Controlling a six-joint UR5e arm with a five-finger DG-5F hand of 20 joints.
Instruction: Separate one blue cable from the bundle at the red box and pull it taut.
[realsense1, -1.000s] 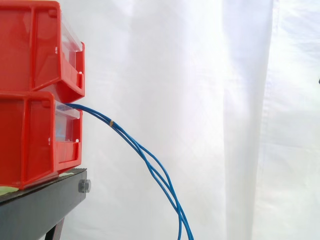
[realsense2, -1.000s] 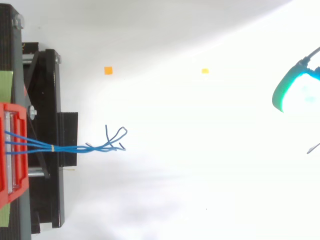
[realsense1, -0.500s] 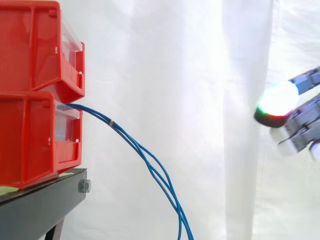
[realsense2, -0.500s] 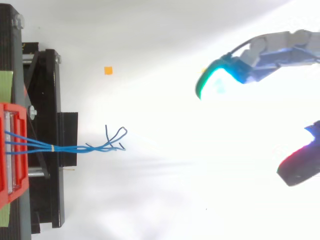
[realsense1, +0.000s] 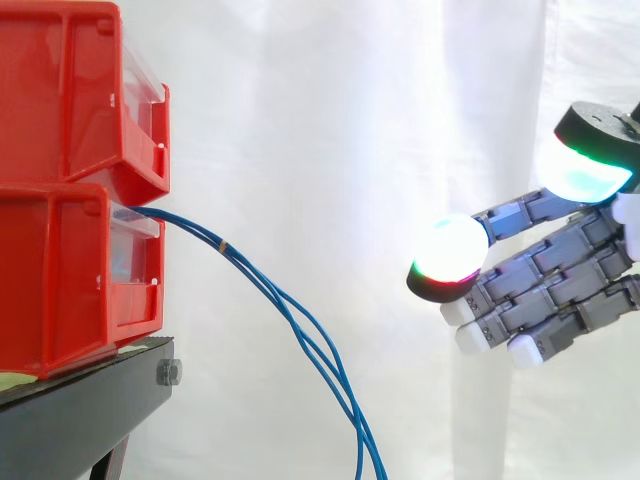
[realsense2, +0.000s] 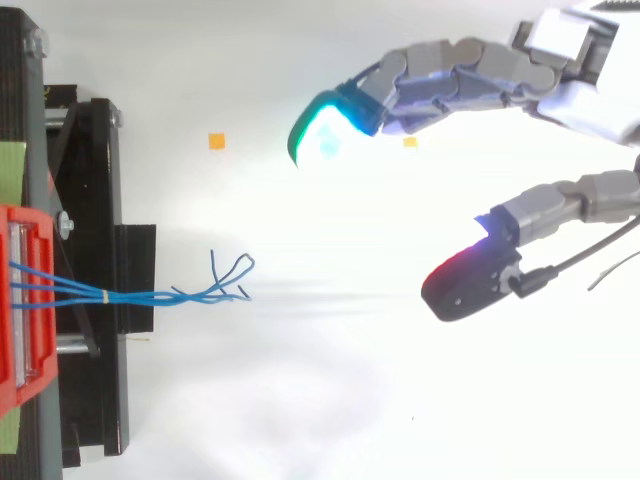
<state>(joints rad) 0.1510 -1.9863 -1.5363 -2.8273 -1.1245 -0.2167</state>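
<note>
Two red bins (realsense1: 60, 100) stand stacked. A bundle of perhaps three blue cables (realsense1: 240, 261) droops from the lower one. The robot hand (realsense1: 560, 282) hangs well apart, fingers spread, holding nothing.

A black stand (realsense1: 90, 405) carries the work. The lower red bin (realsense1: 60, 285) sits directly on its top, over a pale green sheet (realsense1: 12, 381). An upper red bin (realsense1: 60, 90) is stacked on the lower one. A bolt (realsense1: 169, 373) sits in the stand's front edge.
</note>
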